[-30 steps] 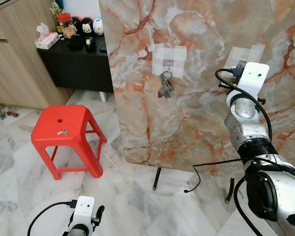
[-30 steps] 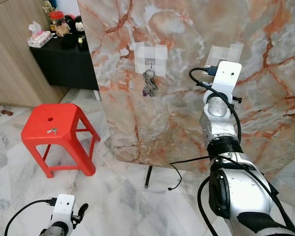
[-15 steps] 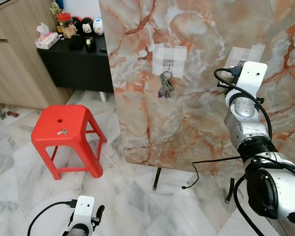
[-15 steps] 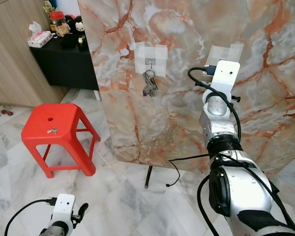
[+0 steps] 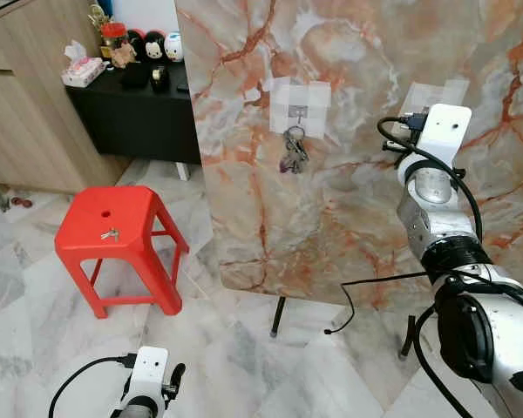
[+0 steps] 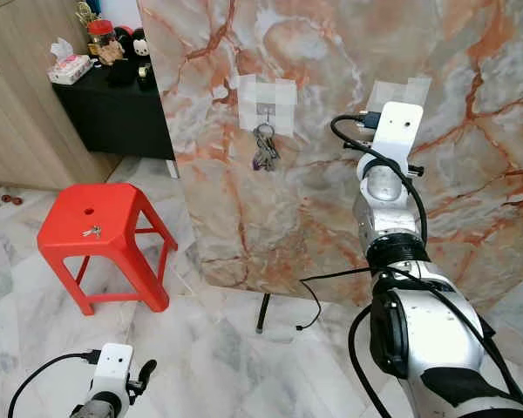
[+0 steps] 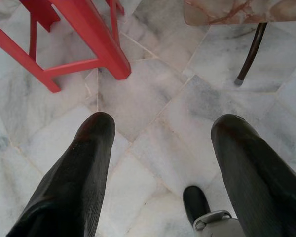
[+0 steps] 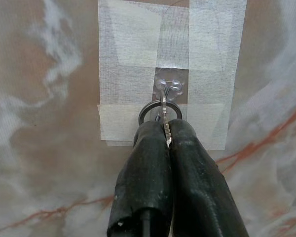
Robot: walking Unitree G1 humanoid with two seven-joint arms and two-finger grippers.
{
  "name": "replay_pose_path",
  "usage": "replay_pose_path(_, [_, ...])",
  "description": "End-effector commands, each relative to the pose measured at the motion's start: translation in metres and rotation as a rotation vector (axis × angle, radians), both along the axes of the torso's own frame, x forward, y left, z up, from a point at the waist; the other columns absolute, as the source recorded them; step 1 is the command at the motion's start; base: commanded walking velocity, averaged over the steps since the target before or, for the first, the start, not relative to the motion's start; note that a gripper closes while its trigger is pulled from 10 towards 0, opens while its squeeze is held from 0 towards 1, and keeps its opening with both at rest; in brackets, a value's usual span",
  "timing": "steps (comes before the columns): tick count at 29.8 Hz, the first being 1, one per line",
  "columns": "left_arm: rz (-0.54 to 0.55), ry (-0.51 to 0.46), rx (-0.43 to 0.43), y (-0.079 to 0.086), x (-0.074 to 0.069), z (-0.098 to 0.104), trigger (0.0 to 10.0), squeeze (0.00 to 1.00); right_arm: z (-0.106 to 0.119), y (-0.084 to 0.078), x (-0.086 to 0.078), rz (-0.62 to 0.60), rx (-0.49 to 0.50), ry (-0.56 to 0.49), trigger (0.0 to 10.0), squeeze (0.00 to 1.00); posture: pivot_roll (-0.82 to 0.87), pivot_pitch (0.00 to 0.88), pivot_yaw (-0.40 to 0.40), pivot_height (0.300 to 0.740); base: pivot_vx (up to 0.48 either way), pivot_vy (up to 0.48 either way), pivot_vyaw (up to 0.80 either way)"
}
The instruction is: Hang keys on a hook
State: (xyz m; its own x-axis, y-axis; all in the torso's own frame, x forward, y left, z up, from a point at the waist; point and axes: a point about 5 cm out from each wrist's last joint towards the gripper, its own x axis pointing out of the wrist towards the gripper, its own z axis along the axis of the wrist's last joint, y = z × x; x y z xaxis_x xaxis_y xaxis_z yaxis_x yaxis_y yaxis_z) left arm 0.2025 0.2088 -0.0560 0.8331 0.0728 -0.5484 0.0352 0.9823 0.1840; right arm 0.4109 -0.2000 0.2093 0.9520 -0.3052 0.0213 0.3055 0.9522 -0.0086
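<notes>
The marble board (image 5: 349, 131) is cream with orange-red veins. The stool (image 5: 113, 231) is bright red. The floor tiles (image 6: 209, 348) are white with grey streaks. The tape patch (image 8: 167, 74) is pale white. The key ring (image 8: 155, 112) is silver.

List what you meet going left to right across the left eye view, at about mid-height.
red stool with a small key on its seat → bunch of keys hanging on the marble panel → right arm's wrist, raised at the panel.

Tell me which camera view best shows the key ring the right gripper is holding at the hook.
The right wrist view: the key ring sits pinched in the shut right gripper, right at the taped hook. In both eye views the raised right arm's wrist camera housing hides ring and hook.
</notes>
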Motion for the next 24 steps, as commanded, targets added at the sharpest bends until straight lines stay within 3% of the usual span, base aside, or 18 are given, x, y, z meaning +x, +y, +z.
replay_pose_path(1, [-0.010, 0.023, 0.017, 0.002, -0.004, -0.003, 10.0, 0.00, 0.009, 0.002, 0.003, 0.018, -0.013, -0.005, 10.0, 0.00, 0.02, 0.062, -0.012, 0.740, 0.000, 0.000, 0.00])
replay_pose_path(24, [-0.011, 0.025, 0.019, 0.002, -0.004, -0.003, 10.0, 0.00, -0.001, 0.005, 0.002, 0.042, -0.026, 0.048, 10.0, 0.00, 0.02, 0.064, -0.011, 0.740, 0.000, 0.000, 0.00])
